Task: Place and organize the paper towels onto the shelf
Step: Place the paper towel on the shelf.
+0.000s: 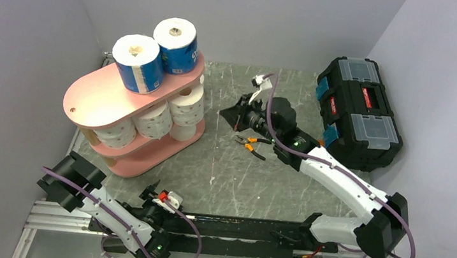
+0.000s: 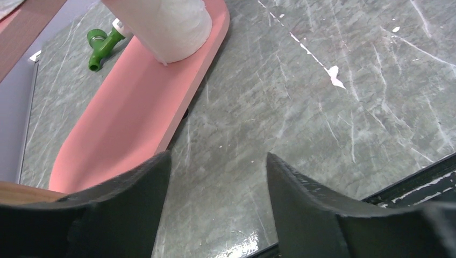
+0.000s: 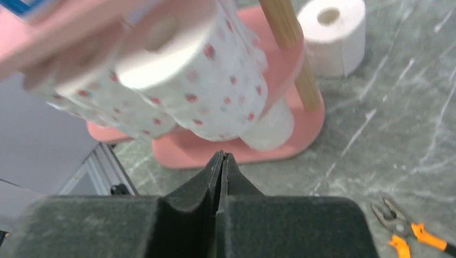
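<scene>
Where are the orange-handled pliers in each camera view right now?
Top view: the pliers lie on the table near mid-frame, to the right of the pink shelf.
Left wrist: not in it.
Right wrist: bottom right corner, on the table.
Shared landmark: the shelf, toward the left in all three views.

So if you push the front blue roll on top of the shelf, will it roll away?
Probably not: the front blue roll stands on its flat end, hole up, so it would likely slide. Its wrapper looks smooth, so it may slip easily on the pink shelf. It sits near the board's edge, so a shove could tip it off.
</scene>
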Motion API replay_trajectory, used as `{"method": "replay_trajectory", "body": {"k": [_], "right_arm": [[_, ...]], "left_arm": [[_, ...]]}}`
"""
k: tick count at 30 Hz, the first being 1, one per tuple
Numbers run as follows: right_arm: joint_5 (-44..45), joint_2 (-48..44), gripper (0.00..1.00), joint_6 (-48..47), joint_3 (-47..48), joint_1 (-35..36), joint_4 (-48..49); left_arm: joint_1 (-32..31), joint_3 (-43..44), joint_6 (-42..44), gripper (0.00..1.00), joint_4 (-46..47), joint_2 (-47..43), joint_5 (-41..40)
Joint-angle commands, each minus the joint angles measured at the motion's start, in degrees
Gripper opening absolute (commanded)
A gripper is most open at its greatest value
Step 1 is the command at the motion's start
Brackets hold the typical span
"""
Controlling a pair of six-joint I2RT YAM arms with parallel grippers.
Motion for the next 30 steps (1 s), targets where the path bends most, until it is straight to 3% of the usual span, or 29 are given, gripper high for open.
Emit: {"method": "replay_trajectory", "body": {"k": [1,4,12,30], "right_arm": [[-1.7,0.4,0.00,-2.7,-3.6,0.0,7.8],[-4.5,3.1,0.00,-3.4,-2.8,0.1,8.9],[-9.4,11.0,0.00,-3.8,2.6,0.0,10.6],[-12.2,23.5,0.00,-4.1,14.3,0.0,9.1]], "left_arm": [[-0.5,-0.9,-29.1,0.65,-0.8,1.5,1.7],[-0.5,-1.0,-29.3,0.63,0.4,3.3,2.4],[0.0,-1.9,-30.8,0.75,2.6,5.7,2.9],[0.4,-3.1,-30.8,0.78,3.6,5.0,3.1]]}}
